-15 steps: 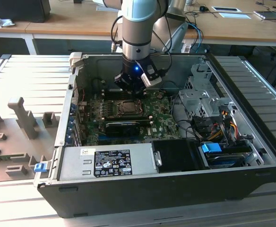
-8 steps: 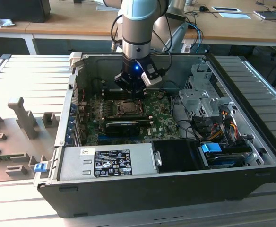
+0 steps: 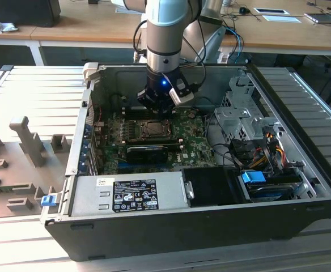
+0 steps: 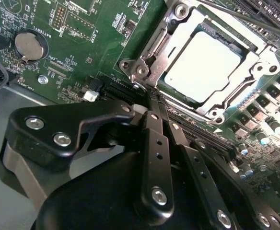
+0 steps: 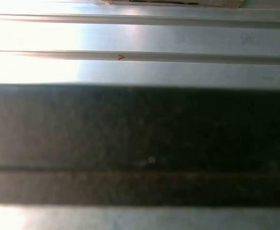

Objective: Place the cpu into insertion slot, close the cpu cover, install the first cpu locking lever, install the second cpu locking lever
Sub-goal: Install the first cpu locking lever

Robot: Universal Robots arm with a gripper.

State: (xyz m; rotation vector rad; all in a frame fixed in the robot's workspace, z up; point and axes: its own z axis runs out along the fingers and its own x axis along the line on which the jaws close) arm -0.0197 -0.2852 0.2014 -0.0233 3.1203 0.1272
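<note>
The open computer case [image 3: 211, 192] lies on its side on a ribbed metal table [image 3: 35, 96], and the arm reaches down into it from above, with the gripper [image 3: 154, 111] hanging just over the motherboard [image 3: 194, 144] at the socket's far edge. In the second wrist view the gripper [image 4: 152, 98] shows its black fingers [image 4: 155, 143] drawn together, their tips meeting with nothing between them, right at the near corner of the cpu cover [image 4: 255, 72]. That cover lies flat over the insertion slot [image 4: 169, 92], and the cpu [image 4: 202, 64] sits inside it, its pale metal top filling the square cut-out. A thin locking lever [image 4: 152, 45] runs along the cover's edge beside the fingertips, close against the frame. Around the socket the board is crowded: a dark card slot [image 4: 116, 88] runs just under the fingers, a coin battery [image 4: 29, 44] sits well apart, and rows of capacitors [image 4: 274, 120] line the far side. In the exterior view a long black card [image 3: 147, 151] lies just beside the socket, and drive cages [image 3: 242, 122] with cables fill the exterior view's right, leaving open room mainly above the board.
</note>
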